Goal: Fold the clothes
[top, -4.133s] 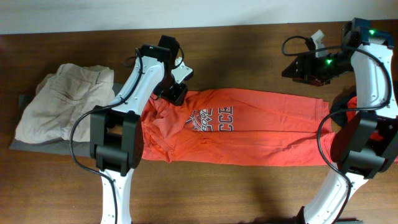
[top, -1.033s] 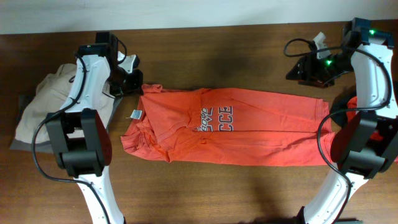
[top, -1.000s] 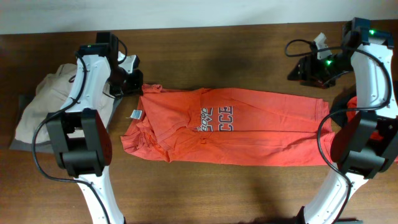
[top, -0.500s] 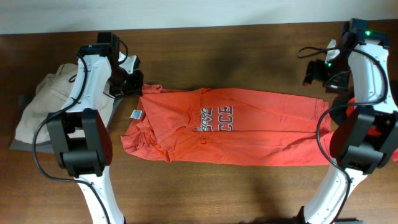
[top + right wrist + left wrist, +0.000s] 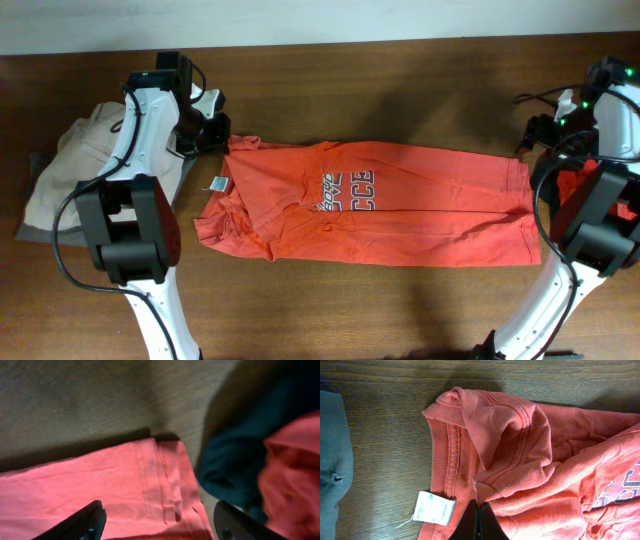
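The orange T-shirt is laid on the counter as a long band; crosswise folds seemingly remain. Its collar end is pinched by the left end effector; the right end effector is spread wide over the hem.

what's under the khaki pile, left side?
A dark grey cloth shows past the left and bottom edges of the khaki pile. Its extent underneath is hidden.

You see a dark wooden table: a grey mat at its left end, a white strip beyond its far edge.
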Controlling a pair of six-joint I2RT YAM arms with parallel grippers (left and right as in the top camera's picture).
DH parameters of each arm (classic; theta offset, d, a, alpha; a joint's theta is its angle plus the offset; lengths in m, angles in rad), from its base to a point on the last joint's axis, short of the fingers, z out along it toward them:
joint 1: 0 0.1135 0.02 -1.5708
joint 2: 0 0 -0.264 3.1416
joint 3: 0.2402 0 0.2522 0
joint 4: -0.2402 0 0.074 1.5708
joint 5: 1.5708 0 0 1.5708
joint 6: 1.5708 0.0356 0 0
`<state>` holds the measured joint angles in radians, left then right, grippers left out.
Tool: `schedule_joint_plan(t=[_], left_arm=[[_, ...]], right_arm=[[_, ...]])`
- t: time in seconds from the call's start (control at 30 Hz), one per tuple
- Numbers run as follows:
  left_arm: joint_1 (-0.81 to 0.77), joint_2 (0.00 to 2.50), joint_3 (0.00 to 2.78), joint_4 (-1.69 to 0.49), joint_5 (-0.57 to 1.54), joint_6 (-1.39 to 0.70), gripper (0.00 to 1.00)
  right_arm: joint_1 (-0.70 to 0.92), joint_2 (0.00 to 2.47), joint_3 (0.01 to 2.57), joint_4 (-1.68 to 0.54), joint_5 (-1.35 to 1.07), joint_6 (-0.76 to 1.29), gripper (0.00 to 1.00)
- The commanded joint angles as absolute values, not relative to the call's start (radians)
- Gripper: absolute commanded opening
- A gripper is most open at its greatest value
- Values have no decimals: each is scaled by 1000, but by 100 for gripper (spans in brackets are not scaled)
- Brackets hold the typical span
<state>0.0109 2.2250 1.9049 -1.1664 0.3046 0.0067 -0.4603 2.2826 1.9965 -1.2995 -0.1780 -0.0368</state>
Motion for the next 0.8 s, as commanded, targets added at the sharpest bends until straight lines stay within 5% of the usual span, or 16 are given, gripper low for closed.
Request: schedule_joint_plan(t=[0.0, 0.5, 0.77], left_arm=[[13, 2197, 1919, -1171, 291, 15, 0], [13, 2197, 1919, -1172, 291, 15, 0], [13, 2197, 1919, -1172, 291, 15, 0]], right_arm=[[-459, 2328, 2001, -1296, -281, -97, 69], [-444, 2429, 1999, -1274, -311, -101, 59], [-444, 2437, 2001, -1286, -415, -117, 32]])
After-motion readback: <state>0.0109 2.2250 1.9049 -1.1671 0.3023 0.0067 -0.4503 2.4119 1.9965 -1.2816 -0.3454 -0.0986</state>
